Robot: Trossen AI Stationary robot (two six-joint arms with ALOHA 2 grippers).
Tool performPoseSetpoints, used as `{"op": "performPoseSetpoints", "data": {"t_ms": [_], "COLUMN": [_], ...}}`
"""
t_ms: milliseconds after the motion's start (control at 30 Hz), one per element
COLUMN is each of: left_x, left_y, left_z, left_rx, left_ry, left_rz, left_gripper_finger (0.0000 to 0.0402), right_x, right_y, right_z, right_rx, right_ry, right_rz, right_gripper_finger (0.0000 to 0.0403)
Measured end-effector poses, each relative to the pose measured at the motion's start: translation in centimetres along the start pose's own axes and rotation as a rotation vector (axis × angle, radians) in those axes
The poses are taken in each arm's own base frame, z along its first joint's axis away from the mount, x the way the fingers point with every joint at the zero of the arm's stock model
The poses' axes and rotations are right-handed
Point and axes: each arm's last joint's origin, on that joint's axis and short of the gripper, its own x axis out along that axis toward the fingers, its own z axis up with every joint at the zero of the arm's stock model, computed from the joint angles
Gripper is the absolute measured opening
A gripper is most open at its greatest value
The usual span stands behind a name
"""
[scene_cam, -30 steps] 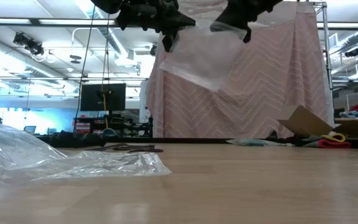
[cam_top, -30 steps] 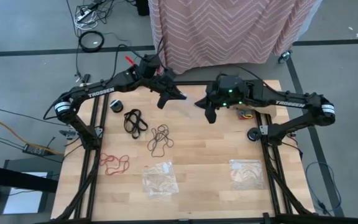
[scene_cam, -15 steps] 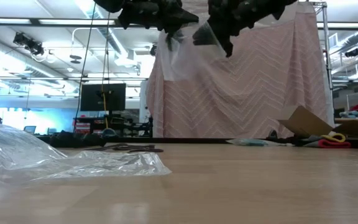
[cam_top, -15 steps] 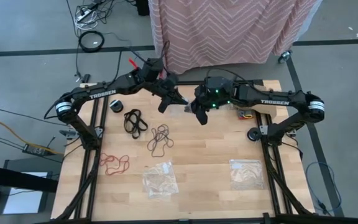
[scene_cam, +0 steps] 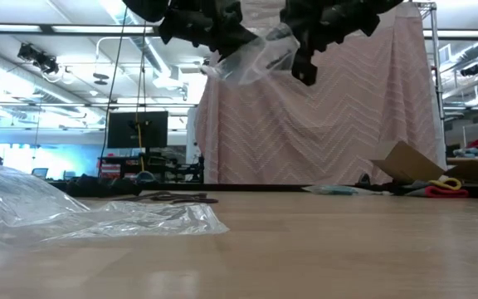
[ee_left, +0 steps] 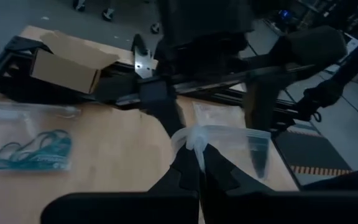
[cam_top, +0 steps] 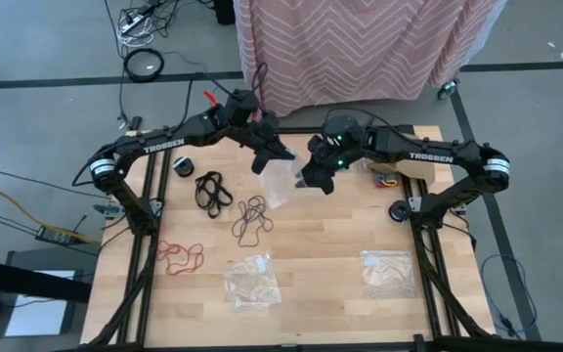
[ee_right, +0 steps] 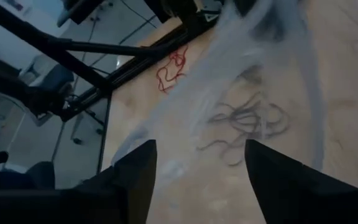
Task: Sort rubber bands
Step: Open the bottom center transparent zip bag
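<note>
With a clear plastic bag (cam_top: 280, 182) in the air between them, both arms met over the far middle of the worktop (cam_top: 330, 244). The left gripper (cam_top: 270, 153) had its fingers clenched on a bunched corner of the bag, seen plainly in the left wrist view (ee_left: 194, 146). The right gripper (cam_top: 313, 180) sat at the bag's other edge; its fingers (ee_right: 129, 174) showed spread apart with bag film draped between them, though I cannot tell whether they gripped it.

The high view showed the rubber bands lying sorted by colour on the wood: black (cam_top: 212, 189), dark brown (cam_top: 251, 217) and red (cam_top: 179, 256), well apart from one another. Two more bags (cam_top: 252, 282) (cam_top: 387, 273) lay nearer the front edge. The left wrist view showed teal bands (ee_left: 33, 151) inside a flat bag beside a cardboard box (ee_left: 70, 60).

From the low view, a pink zigzag cloth (scene_cam: 330, 108) hung behind the worktop, with monitors and ceiling lights beyond.
</note>
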Motion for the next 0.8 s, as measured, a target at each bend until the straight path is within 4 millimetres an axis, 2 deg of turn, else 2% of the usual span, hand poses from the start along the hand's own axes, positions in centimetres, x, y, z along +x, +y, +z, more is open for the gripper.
{"op": "performPoseSetpoints", "data": {"t_ms": [333,467,600,800], "left_x": [0.0,0.1,0.8,2.5], "left_y": [0.0,-0.1,-0.5,-0.6], "left_z": [0.0,0.0,-0.1,-0.8], "left_rx": [-0.006,-0.015,-0.009,-0.016], "left_ry": [0.0,0.001,0.008,0.024], "left_rz": [-0.007,-0.017,-0.041,-0.096], "left_gripper_finger": [0.0,0.0,0.0,0.0], "right_x": [-0.1,-0.4,-0.9,-1.2], "right_y": [0.0,-0.3,-0.7,-1.3], "right_z": [0.3,1.2,1.9,2.1], "right_rx": [-0.011,-0.027,-0.043,-0.038], "right_ry": [-0.029,-0.103,-0.167,-0.171], "right_rz": [0.001,-0.002,-0.005,-0.002], "right_gripper_finger": [0.0233,0.024,0.0239,0.0235]}}
